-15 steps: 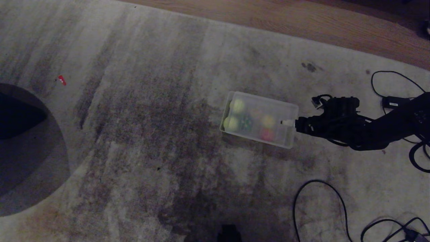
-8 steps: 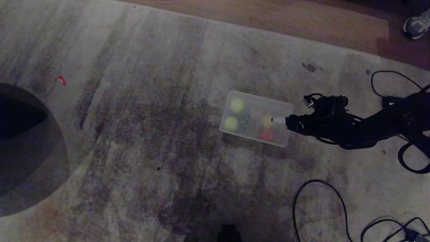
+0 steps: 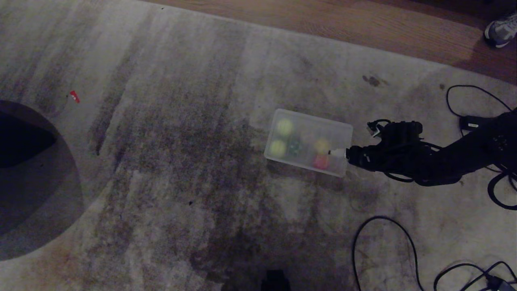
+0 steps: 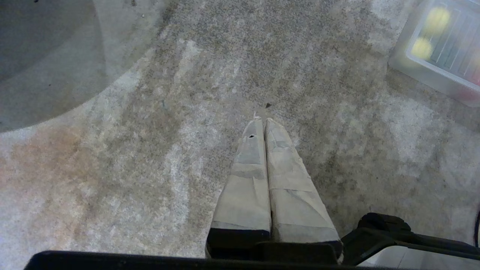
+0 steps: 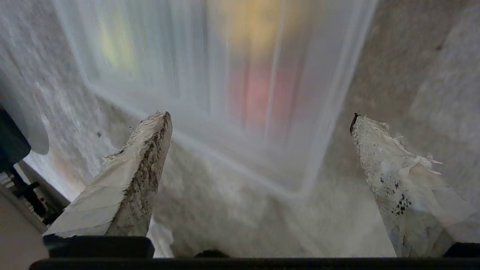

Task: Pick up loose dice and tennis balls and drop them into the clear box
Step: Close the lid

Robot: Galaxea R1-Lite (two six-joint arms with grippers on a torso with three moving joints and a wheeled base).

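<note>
The clear box [image 3: 342, 128] lies on the carpet right of centre. Through its ribbed translucent top I see two tennis balls [image 3: 284, 127] at its left end. A dark green die [image 3: 294, 147], a yellow die [image 3: 322, 145] and a red die [image 3: 321, 161] show there too. My right gripper [image 3: 338, 152] hovers at the box's right end, near its front corner. It is open, and in the right wrist view [image 5: 258, 120] the box's right end lies ahead of the spread fingers. My left gripper [image 4: 261, 120] is shut over bare carpet, away from the box [image 4: 408, 63].
Black cables [image 3: 379, 242] loop across the carpet at the right, with a power adapter [image 3: 474, 121] behind my right arm. A dark round shape [image 3: 32, 182] fills the left edge. Wooden floor [image 3: 363, 24] and a person's shoe [image 3: 501, 32] lie at the back.
My right gripper reached over the box's right end, then drew back to its front right corner. The box's right end shifted slightly left. A shoe came into view at the back right.
</note>
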